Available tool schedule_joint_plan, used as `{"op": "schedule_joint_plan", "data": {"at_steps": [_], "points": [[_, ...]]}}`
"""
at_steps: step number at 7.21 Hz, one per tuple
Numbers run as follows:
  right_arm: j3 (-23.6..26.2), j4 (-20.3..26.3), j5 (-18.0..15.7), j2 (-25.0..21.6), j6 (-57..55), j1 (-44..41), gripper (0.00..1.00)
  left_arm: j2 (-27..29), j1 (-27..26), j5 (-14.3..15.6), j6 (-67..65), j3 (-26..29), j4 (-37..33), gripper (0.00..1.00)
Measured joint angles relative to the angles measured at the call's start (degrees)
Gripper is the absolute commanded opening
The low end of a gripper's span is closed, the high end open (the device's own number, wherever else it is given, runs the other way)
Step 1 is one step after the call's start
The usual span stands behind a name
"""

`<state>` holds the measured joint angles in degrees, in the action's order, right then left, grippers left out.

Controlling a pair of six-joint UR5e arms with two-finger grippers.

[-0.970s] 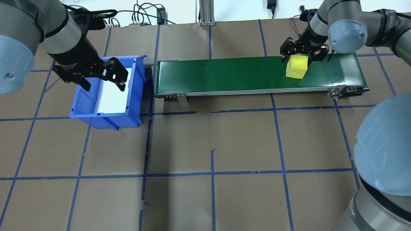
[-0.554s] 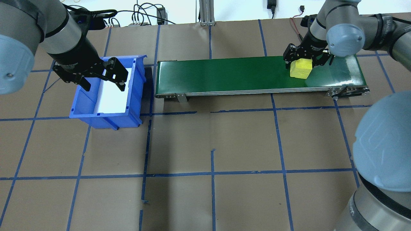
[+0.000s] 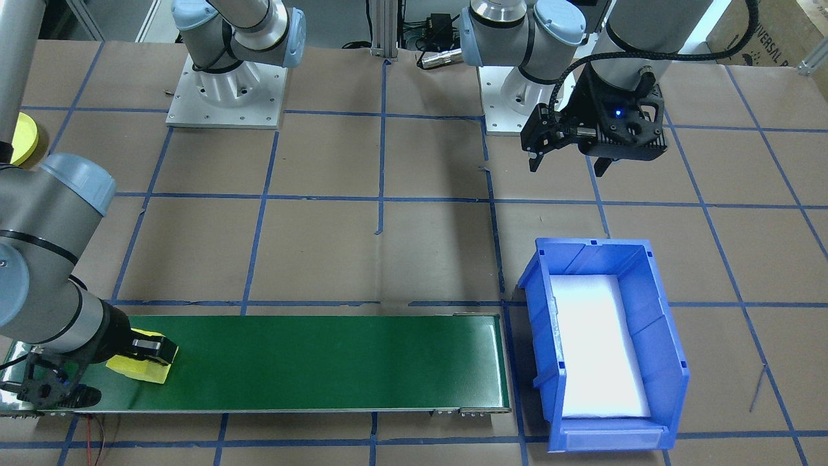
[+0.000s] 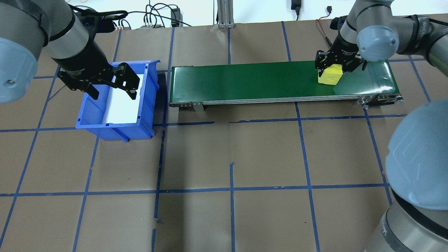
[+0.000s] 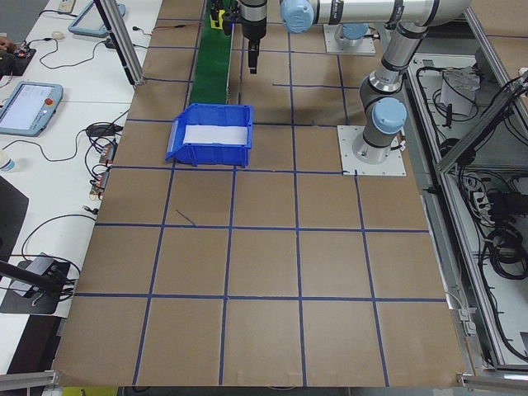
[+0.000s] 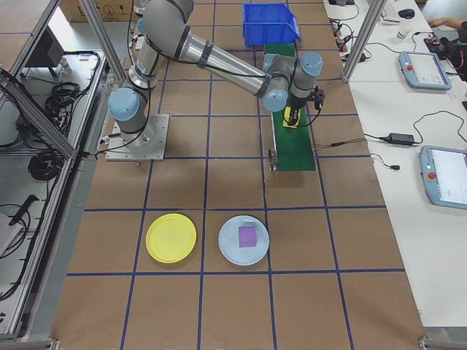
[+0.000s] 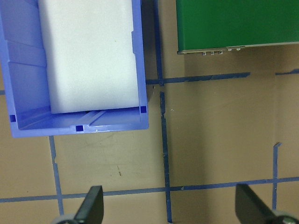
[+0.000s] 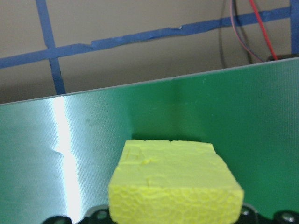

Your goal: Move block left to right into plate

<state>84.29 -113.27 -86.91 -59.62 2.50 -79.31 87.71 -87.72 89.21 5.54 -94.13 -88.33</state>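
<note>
Your left gripper hangs jaws apart over the blue bin, only white foam inside. Right gripper is clamped on the yellow block near the green conveyor's right end. Yellow plate sits empty, well apart on open table

Yellow block on belt; yellow plate seemingly empty

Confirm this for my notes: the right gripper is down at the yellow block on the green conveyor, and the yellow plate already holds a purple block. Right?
Not quite. The purple block lies on the pale blue plate, not the yellow plate, which holds nothing, as the exterior right view shows. The right gripper is indeed at the yellow block on the green conveyor.
</note>
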Motion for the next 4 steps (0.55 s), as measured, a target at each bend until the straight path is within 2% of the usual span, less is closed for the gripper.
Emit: {"op": "schedule_joint_plan", "data": {"at_steps": [2,3,4], "points": [[-0.4,1.7,-1.9,-2.2,3.6,3.9,0.28,0.0,0.0,0.0,0.0,0.0,0.0,1.00],[-0.2,4.5,-3.5,-4.1,6.3,7.1,0.28,0.0,0.0,0.0,0.0,0.0,0.0,1.00],[0.2,7.2,-6.7,-6.0,9.6,10.5,0.28,0.0,0.0,0.0,0.0,0.0,0.0,1.00]]}}
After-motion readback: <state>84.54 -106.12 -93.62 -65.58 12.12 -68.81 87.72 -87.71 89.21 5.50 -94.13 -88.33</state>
